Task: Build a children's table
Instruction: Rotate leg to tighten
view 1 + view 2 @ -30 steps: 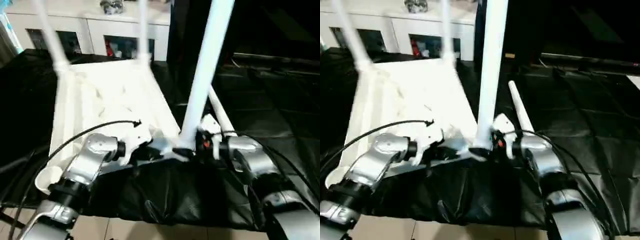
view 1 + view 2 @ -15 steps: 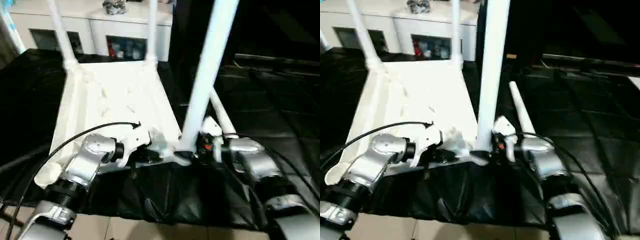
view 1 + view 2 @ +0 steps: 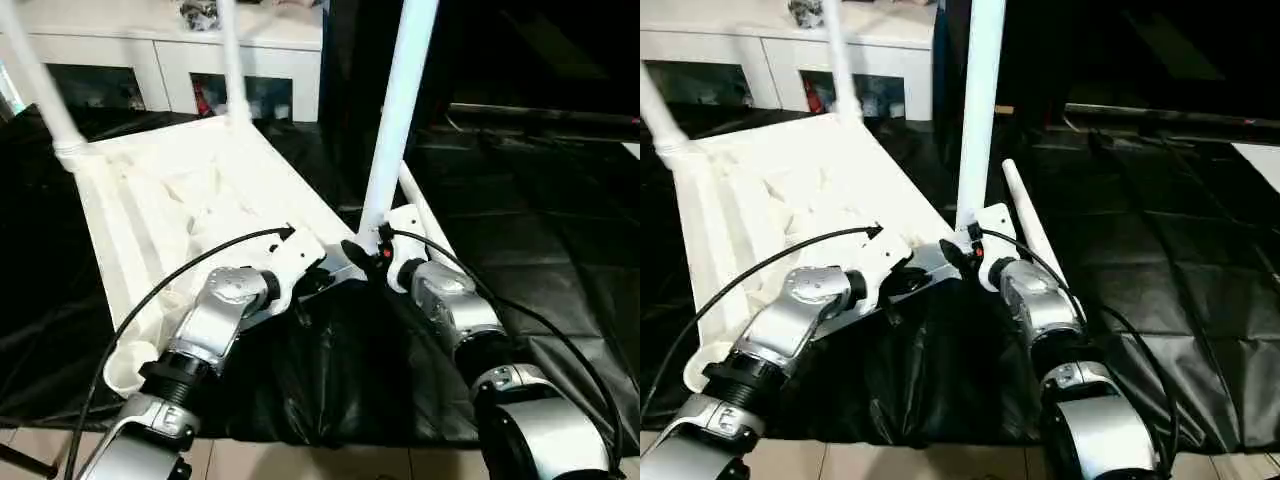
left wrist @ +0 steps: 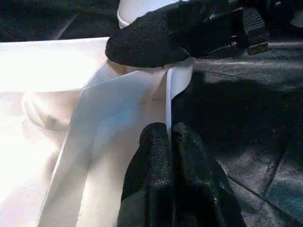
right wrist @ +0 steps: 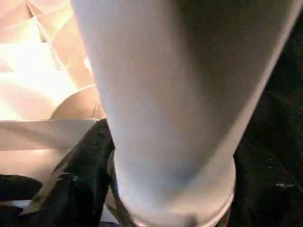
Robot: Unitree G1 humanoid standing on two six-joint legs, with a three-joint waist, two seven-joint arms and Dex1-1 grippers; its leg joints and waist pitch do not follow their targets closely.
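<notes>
— Where is the children's table?

— The white tabletop [image 3: 190, 200] lies upside down on the black-draped worktop [image 3: 540, 230], ribbed underside up. Two legs [image 3: 45, 100] rise from its far corner sockets, a third leg [image 3: 395, 120] stands upright at the near right corner, and a fourth leg [image 3: 1025, 225] lies flat on the cloth just beside that edge.

— What are the arms doing?

— The left gripper [image 4: 168, 137] has its black fingers pressed together on the thin near rim of the tabletop, close to the right corner. The right gripper [image 3: 365, 250] is at the base of the upright leg, its fingers [image 4: 151, 40] set wide around the tube where it meets the socket.

— Behind them?

— A white cabinet [image 3: 160, 70] with glass doors stands beyond the worktop.
</notes>
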